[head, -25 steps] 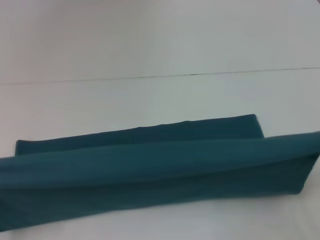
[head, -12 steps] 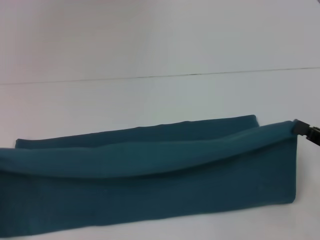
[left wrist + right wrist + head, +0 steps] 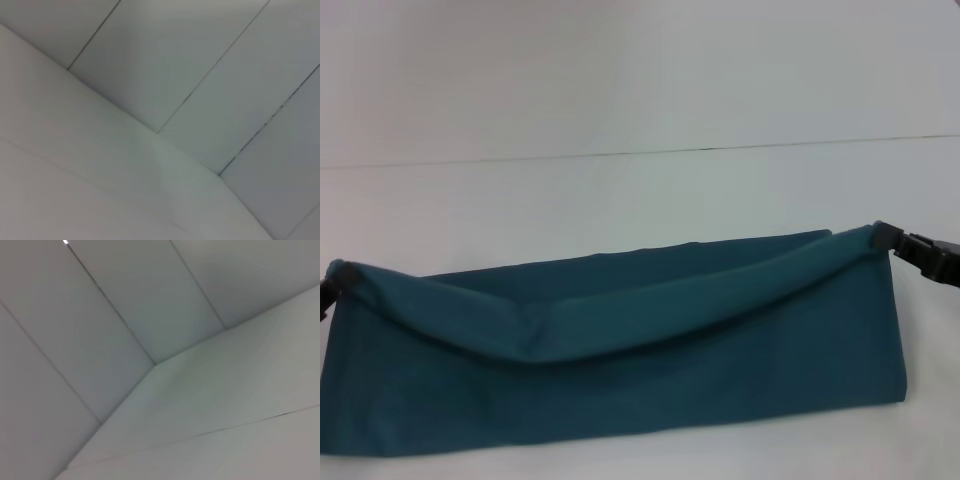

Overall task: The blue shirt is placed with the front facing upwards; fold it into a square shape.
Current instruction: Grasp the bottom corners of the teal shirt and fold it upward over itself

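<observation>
Both tools have moved away from the robot: the shirt (image 3: 620, 370) edge now sags between left tool (image 3: 340, 276) and right tool (image 3: 882, 236).

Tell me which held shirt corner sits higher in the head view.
The right tool's corner of the shirt; the left tool's corner hangs lower, and the edge between them sags.
</observation>
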{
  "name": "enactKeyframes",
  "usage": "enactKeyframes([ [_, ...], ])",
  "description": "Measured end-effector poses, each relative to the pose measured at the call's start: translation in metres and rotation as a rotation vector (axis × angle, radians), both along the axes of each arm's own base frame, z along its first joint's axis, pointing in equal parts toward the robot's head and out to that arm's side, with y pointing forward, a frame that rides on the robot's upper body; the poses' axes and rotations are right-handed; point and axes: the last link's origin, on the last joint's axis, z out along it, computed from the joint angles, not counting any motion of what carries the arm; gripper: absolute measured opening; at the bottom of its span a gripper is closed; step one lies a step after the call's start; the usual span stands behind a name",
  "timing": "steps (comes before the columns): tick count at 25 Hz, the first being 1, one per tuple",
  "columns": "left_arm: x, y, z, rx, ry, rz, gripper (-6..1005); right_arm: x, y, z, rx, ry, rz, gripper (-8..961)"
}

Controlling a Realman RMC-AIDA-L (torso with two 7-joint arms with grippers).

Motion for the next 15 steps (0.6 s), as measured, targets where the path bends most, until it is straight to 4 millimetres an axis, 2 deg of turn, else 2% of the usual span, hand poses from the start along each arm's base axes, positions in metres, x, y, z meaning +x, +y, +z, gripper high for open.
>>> enactKeyframes([
  [9, -0.009, 0.020, 0.002, 0.035, 0.044, 0.106, 39, 0.010, 0.021, 0.001, 0.070, -0.037, -0.112, 54],
  [15, -0.011, 0.029, 0.000, 0.046, 0.065, 0.146, 39, 0.007, 0.040, -0.003, 0.080, -0.051, -0.143, 62],
])
